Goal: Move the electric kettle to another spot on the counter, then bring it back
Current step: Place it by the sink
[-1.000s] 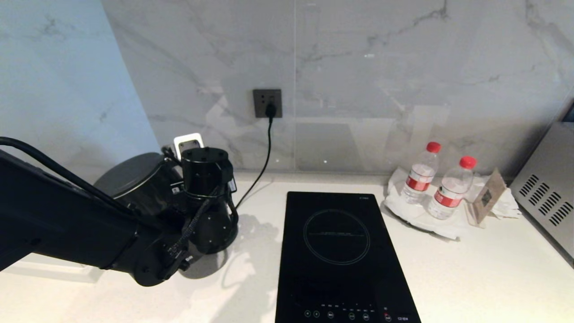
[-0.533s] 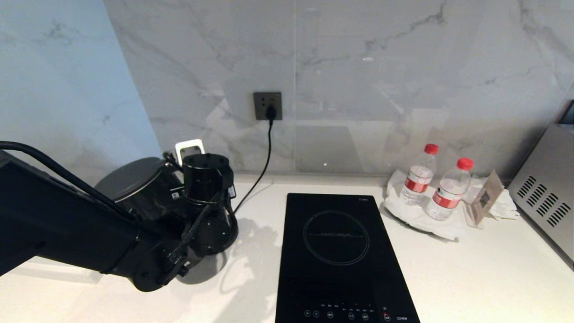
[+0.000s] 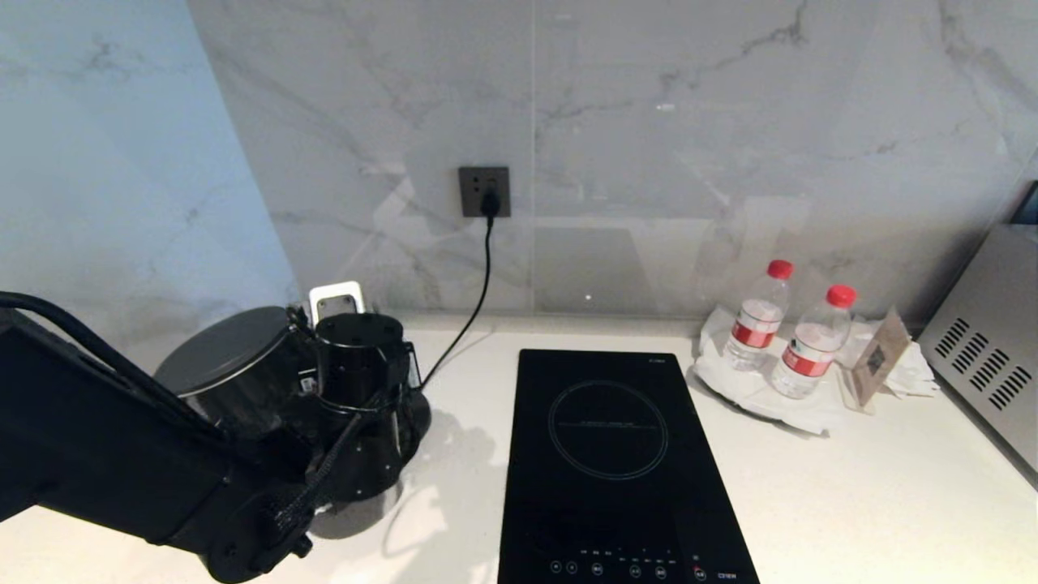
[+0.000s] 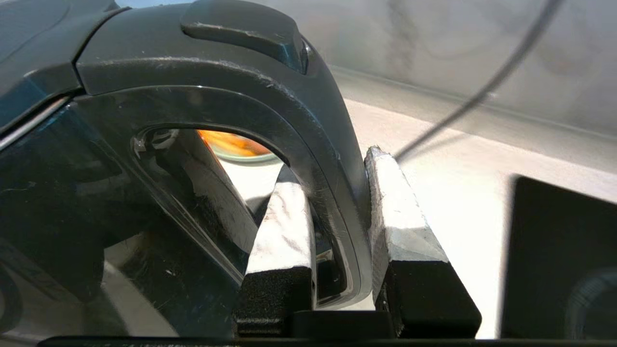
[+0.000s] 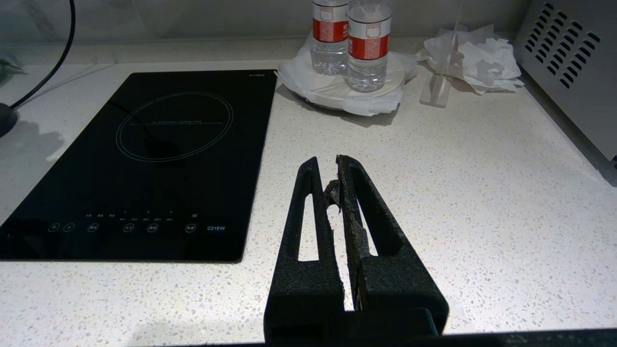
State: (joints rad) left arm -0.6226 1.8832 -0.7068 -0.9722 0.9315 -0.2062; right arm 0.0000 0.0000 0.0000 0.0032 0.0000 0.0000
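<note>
Left wrist view shows the left hand (image 4: 332,202) clamped narrowly on the electric kettle's (image 4: 120,159) loop handle (image 4: 308,140), one finger inside the loop, one outside. Since a second ago, kettle (image 3: 235,369) and arm have sunk lower and leftward, near the tabletop's (image 3: 851,503) left rear corner beside the wall, with bare tabletop before the induction hob (image 3: 620,462). Right hand (image 5: 335,166), closed and empty, hangs above the tabletop right of the hob.

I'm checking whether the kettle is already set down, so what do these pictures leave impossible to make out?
- Electric kettle bottom: head view, hidden behind the left arm; whether it touches the counter is unclear.
- Left gripper: left wrist view shows it clamped on the handle, but the kettle's body is cut off by the frame edge.
- Cord's lower end: hidden behind the arm.
</note>
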